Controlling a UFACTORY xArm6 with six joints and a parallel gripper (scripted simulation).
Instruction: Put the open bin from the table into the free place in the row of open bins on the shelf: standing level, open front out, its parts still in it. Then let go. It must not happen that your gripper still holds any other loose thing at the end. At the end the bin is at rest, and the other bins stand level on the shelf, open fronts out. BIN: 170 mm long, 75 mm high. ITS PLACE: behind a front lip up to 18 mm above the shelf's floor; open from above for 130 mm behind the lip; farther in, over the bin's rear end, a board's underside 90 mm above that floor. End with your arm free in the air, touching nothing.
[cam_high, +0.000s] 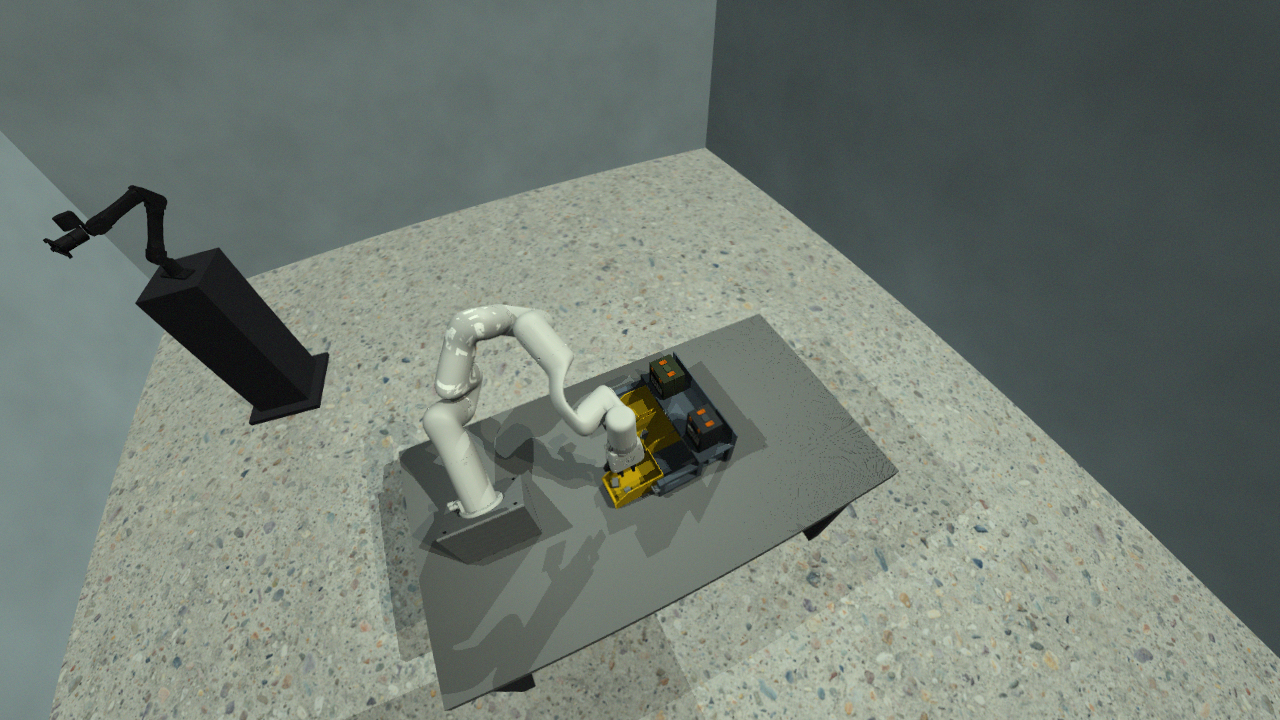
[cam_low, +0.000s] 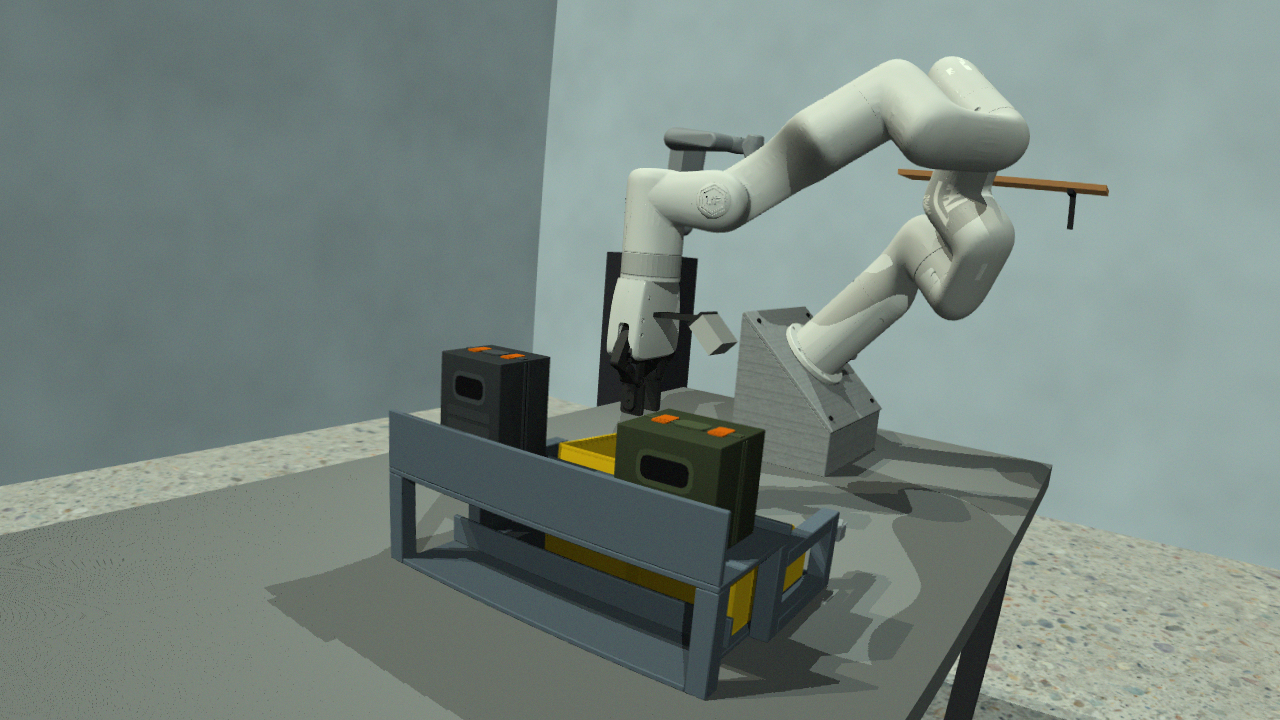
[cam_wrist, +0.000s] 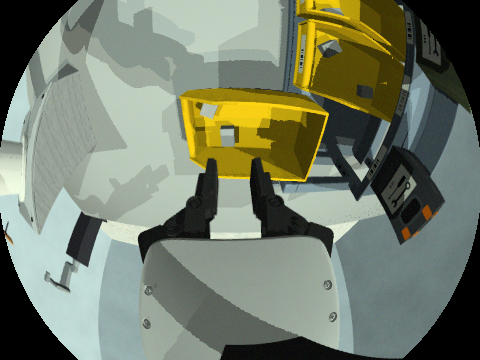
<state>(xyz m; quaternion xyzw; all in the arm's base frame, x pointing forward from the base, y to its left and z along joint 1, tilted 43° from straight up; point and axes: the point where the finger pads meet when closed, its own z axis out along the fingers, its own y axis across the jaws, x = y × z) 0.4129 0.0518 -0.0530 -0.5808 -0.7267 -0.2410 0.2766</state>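
The yellow open bin (cam_high: 629, 486) (cam_wrist: 267, 134) stands on the table in front of the grey shelf (cam_high: 717, 450) (cam_low: 554, 501) (cam_wrist: 363, 175), with small grey parts (cam_wrist: 228, 135) in it. In the exterior view the shelf hides part of it. My gripper (cam_high: 623, 467) (cam_low: 637, 394) (cam_wrist: 234, 170) hangs above the bin's near wall, clear of it. Its fingers stand partly apart with nothing between them. Two more yellow bins (cam_high: 648, 416) (cam_wrist: 354, 70) sit side by side in the shelf's row. The free place (cam_wrist: 343, 152) lies beside them, just behind the table bin.
A dark green box (cam_high: 666, 374) (cam_low: 689, 465) and a black box (cam_high: 705, 428) (cam_low: 492, 389) (cam_wrist: 407, 190) stand on the shelf's top board. My grey base wedge (cam_high: 483, 528) (cam_low: 796, 402) is on the table. A black pillar (cam_high: 232, 335) stands on the floor.
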